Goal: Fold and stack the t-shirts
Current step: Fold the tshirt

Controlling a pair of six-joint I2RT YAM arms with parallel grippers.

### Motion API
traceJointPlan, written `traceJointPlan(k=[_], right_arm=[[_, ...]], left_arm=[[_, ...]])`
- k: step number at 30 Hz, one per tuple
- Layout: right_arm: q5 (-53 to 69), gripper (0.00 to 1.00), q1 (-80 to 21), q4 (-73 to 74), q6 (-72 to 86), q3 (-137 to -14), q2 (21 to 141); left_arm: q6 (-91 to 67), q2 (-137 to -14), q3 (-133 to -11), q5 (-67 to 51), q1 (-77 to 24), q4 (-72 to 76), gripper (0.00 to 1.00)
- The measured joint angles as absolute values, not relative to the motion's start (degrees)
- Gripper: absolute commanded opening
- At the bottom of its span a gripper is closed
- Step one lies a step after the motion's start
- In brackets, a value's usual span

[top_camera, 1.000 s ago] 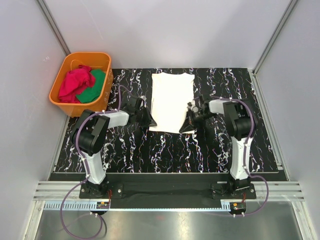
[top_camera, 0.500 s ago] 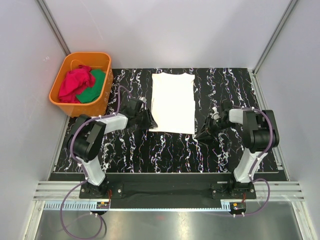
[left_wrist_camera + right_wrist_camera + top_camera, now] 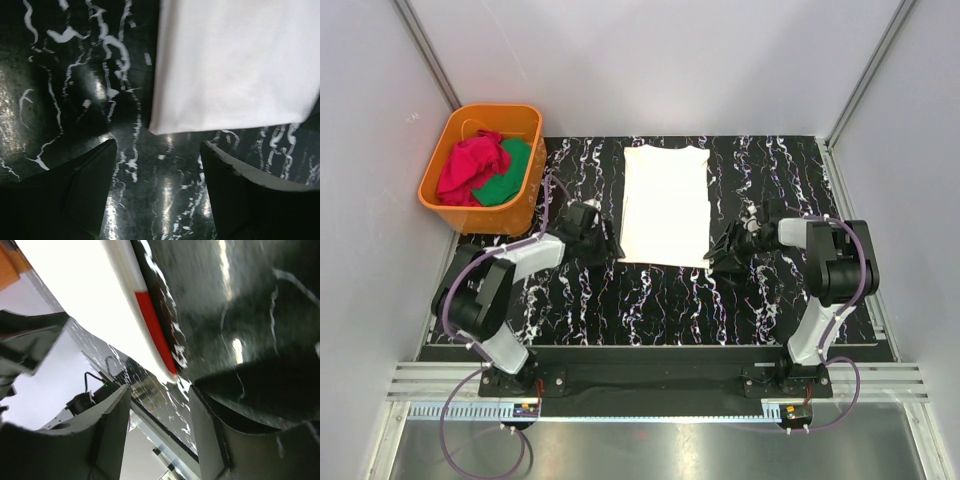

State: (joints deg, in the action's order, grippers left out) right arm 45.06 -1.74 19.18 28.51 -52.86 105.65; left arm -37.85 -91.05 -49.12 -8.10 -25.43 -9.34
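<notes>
- Found the left fingers (image 3: 75,190) spread apart with nothing between them, low over the surface (image 3: 650,300).
- Saw the near left corner of the cream-white t-shirt (image 3: 235,65) just ahead of that gap, untouched.
- Found the right fingers (image 3: 105,440) likewise apart and empty, just beside the same shirt's near right corner.
- Noted a red strip (image 3: 152,325) along the folded edge in the right wrist view (print or another layer, could not tell).
- From above, saw the cream-white t-shirt folded into a narrow rectangle, lying flat on the black, white-veined surface between the two arms, its collar end farthest from the bases.
- Noted the orange tub (image 3: 495,108) at the far left corner, holding a bunched red t-shirt (image 3: 470,168) and a green cloth (image 3: 508,178) beside it, well apart from the folded shirt.
</notes>
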Motion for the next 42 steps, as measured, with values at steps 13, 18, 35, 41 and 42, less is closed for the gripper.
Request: traceJointPlan(k=[13, 18, 35, 41, 42], right_arm=[[45.9, 0.38, -2.6, 18.8, 28.7, -57.9, 110.7], [45.1, 0.01, -3.2, 18.5, 29.0, -58.1, 112.5], [32.3, 0.57, -12.8, 23.8, 37.5, -29.6, 78.6], [25.9, 0.57, -8.2, 29.9, 34.0, -41.1, 79.9], [25.9, 0.57, -7.4, 29.8, 33.3, -43.1, 81.1]], left_arm=[[-40.5, -101.1, -53.0, -10.0, -24.4, -1.9, 0.37], [-40.9, -102.0, -52.0, -10.8, -24.2, -0.2, 0.00], [-55.3, -75.9, -24.1, -12.8, -46.8, 7.0, 0.67], [-52.0, -68.3, -27.2, -6.5, -45.6, -10.9, 0.70], [-50.9, -68.4, -28.8, -5.9, -44.1, -13.3, 0.70]])
